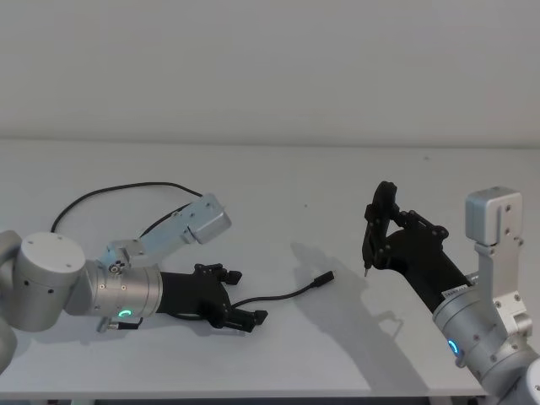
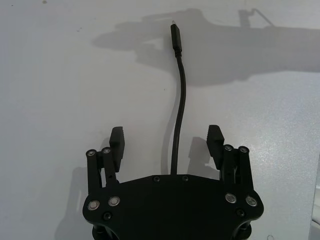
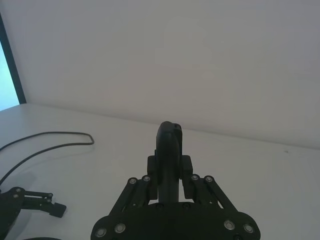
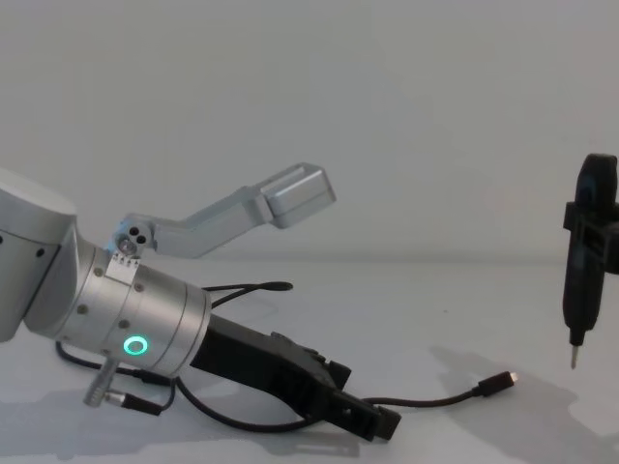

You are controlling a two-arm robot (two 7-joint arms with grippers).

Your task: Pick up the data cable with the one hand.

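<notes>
The data cable point(image 1: 287, 295) is a thin black cord lying on the white table point(image 1: 337, 177), ending in a small plug point(image 1: 323, 280) with a metal tip. Its far part loops at the back left point(image 1: 118, 190). My left gripper point(image 1: 245, 297), the one hand with the green ring, lies low over the table and is open, and the cable point(image 2: 179, 100) runs out between its two fingers point(image 2: 117, 142) without being clamped. From the chest the plug point(image 4: 498, 383) rests just past the left gripper point(image 4: 358, 401). My right gripper point(image 1: 378, 221) hovers at the right, shut on a slim black pointed tool point(image 4: 577, 290).
The tool's thin tip point(image 1: 364, 272) points down just right of the plug. A silver camera bracket point(image 1: 207, 218) juts from the left wrist. The table's front edge point(image 1: 253, 395) runs close below the left arm. A pale wall rises behind.
</notes>
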